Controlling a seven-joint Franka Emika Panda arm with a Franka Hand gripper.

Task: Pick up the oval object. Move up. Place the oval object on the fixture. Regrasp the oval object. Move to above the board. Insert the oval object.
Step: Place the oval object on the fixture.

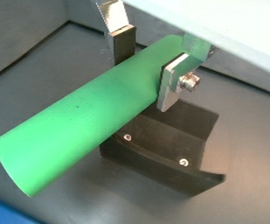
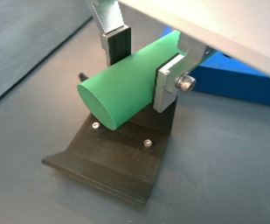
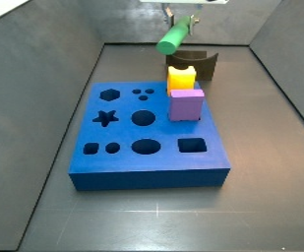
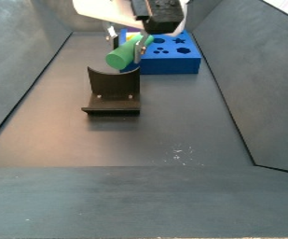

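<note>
Both fingers (image 1: pixel 172 83) hide oval object's (image 1: pixel 90 122) sides near one end.

the claw (image 1: pixel 147 68) holds the oval object (image 1: pixel 85 118) above the fixture (image 1: pixel 162 150), beside the board (image 3: pixel 148 133).

- light is even and fairly bright from overhead, with soft shadows under the fixture (image 4: pixel 111 91) in a side view.
- pale sheen lies along the green peg (image 1: pixel 96 112) and on the grey floor (image 3: pixel 246 212).
- the end effector (image 2: pixel 143 59) is sharp in both wrist views, though its white housing is washed out.
- side views are softer and grainier.
</note>
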